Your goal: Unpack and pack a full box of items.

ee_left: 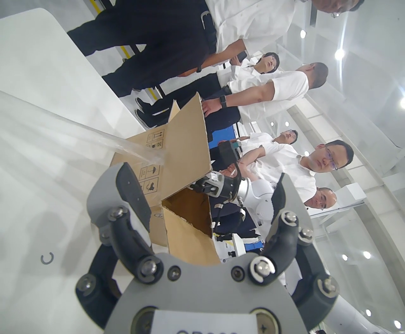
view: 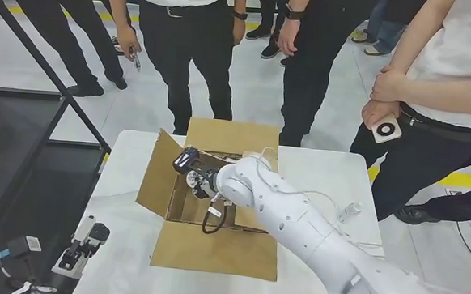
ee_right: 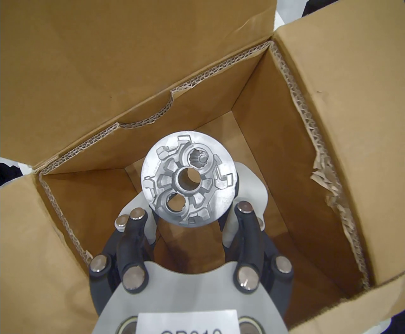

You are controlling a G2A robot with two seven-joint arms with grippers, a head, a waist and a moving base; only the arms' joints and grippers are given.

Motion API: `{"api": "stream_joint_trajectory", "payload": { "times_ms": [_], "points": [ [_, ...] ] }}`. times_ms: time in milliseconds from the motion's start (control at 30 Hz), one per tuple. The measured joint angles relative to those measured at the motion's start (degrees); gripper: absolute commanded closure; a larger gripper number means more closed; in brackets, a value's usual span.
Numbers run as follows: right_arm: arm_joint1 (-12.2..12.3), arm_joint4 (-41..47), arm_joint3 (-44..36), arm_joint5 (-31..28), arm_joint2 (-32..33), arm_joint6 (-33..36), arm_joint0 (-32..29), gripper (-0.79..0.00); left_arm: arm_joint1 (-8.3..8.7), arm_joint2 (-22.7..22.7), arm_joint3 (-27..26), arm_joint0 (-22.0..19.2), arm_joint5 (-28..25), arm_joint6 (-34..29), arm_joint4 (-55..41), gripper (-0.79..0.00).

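An open cardboard box [view: 213, 253] stands in the middle of the white table [view: 323, 173], flaps spread. My right gripper [ee_right: 193, 207] is over the box's opening, shut on a round grey metal disc [ee_right: 189, 182] with a centre hole and cast ribs. The box's inner walls [ee_right: 284, 158] are bare as far as they show. In the top view the white right arm crosses the box, with the right gripper [view: 194, 179] above its far left corner. My left gripper [ee_left: 205, 177] hangs open and holds nothing, low by the table's near left corner [view: 83, 247], facing the box [ee_left: 186, 148].
A small white cylinder [view: 349, 211] on a thin cable lies on the table right of the box. A black cable loop [view: 212, 219] hangs from the right arm into the box. Clear plastic film [ee_left: 79, 132] stretches past the left gripper. People stand close along the far side. A black frame [view: 38, 62] is at the left.
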Motion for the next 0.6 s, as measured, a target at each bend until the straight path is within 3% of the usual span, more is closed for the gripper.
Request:
{"api": "stream_joint_trajectory", "payload": {
  "times_ms": [100, 600],
  "points": [
    [-1.9, 0.9, 4.2, -0.5, -0.4, -0.6, 0.3, 0.000, -0.01, 0.0, -0.1, 0.1, 0.0, 0.0, 0.0, -0.785],
    [-1.8, 0.8, 4.1, -0.5, -0.4, -0.6, 0.3, 0.000, -0.01, 0.0, -0.1, 0.1, 0.0, 0.0, 0.0, -0.785]
  ]
}}
